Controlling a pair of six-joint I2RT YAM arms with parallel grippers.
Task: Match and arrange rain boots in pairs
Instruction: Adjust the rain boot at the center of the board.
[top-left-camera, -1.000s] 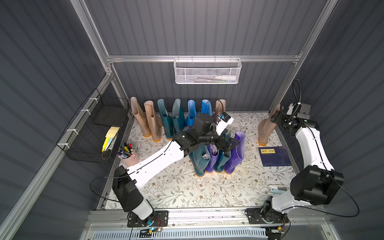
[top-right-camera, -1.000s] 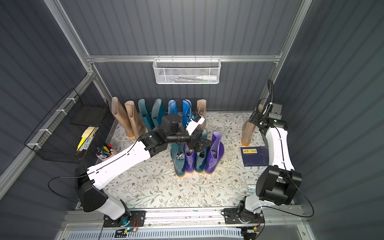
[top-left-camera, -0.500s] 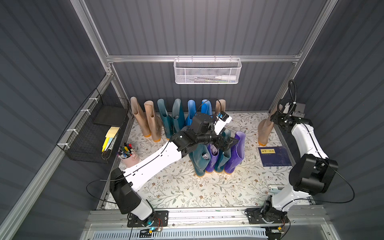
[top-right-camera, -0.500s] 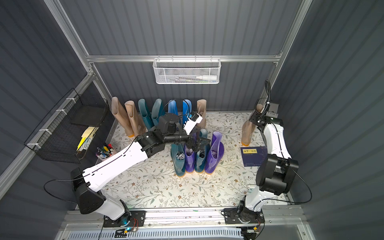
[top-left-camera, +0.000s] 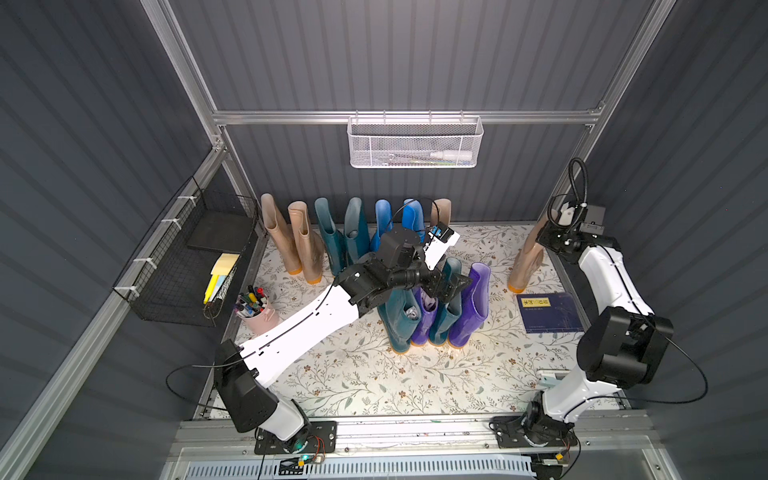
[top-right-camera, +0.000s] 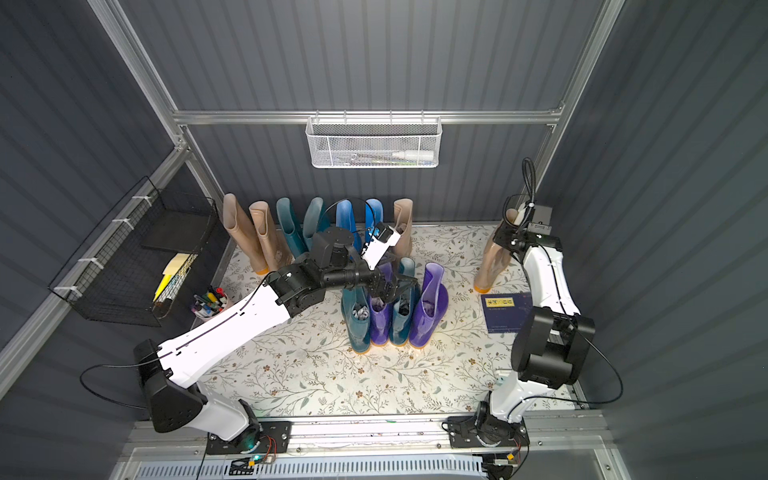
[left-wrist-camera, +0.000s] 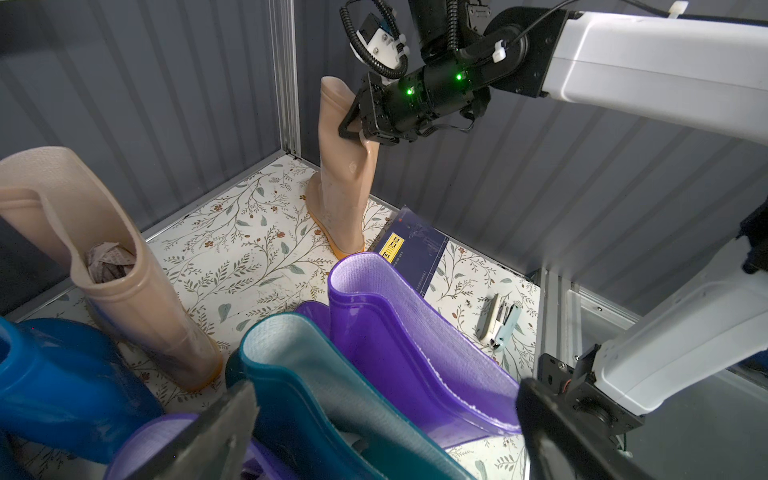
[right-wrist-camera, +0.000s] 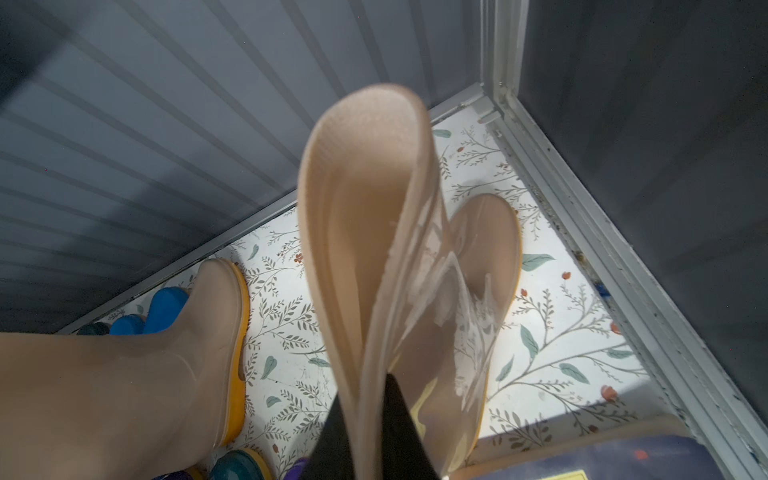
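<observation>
R gripper (left-wrist-camera: 359, 133) pinches top rim of beige boot (top-left-camera: 524, 266), standing at frame right nr wall. L gripper (top-left-camera: 449, 286) fingers spread wide over teal/purple boots (top-left-camera: 440, 320), frame centre.

Dark grey ribbed walls (top-left-camera: 415, 62) enclose a floral-patterned floor (top-left-camera: 374, 374); a white mesh basket (top-left-camera: 415, 145) hangs far, a black wire rack (top-left-camera: 174, 270) left.

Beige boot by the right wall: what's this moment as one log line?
right fingers: closed on beige boot cuff | boot: sole on floor | left fingers: open above teal boot and purple boot
</observation>
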